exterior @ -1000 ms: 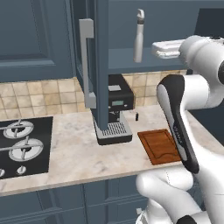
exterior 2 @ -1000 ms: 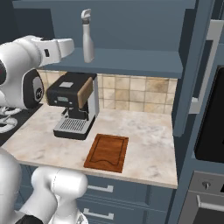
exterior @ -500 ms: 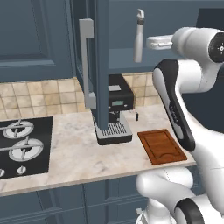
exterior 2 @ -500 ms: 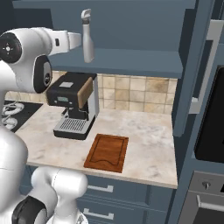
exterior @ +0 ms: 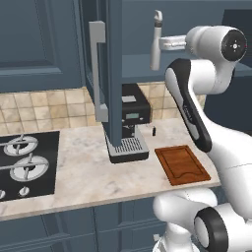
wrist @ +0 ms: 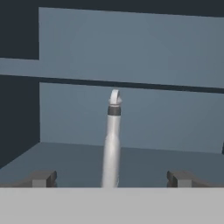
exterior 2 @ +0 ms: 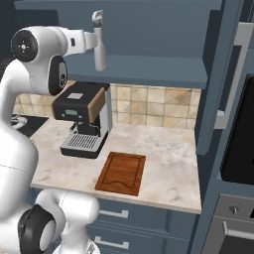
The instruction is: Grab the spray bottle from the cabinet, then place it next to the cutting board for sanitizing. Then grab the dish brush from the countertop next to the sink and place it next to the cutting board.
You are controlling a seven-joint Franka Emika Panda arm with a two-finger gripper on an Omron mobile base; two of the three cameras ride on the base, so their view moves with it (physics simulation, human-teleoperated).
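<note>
The spray bottle (exterior: 156, 44) (exterior 2: 99, 43) (wrist: 112, 144) stands upright on the shelf of the open cabinet (exterior: 138, 66) (exterior 2: 149, 69). My gripper (exterior: 164, 43) (exterior 2: 89, 40) (wrist: 112, 179) is level with it and open. Its fingertips (wrist: 41, 178) stand wide apart, one on each side of the bottle's line, neither touching it. The reddish-brown cutting board (exterior: 182, 164) (exterior 2: 121, 172) lies flat on the beige countertop (exterior: 83, 172) (exterior 2: 168, 163), below the cabinet. The dish brush and the sink are out of view.
A black coffee machine (exterior: 130, 123) (exterior 2: 82, 119) stands on the counter beside the board. The cabinet's open door (exterior: 112, 74), with its grey bar handle (exterior: 98, 69), juts out above it. A black hob (exterior: 24, 162) lies at the left, and a tall oven unit (exterior 2: 238, 139) at the right.
The arm has moved the hand forward toward the spray bottle, bringing the open fingers up close to it. The bottle and board have not moved.
</note>
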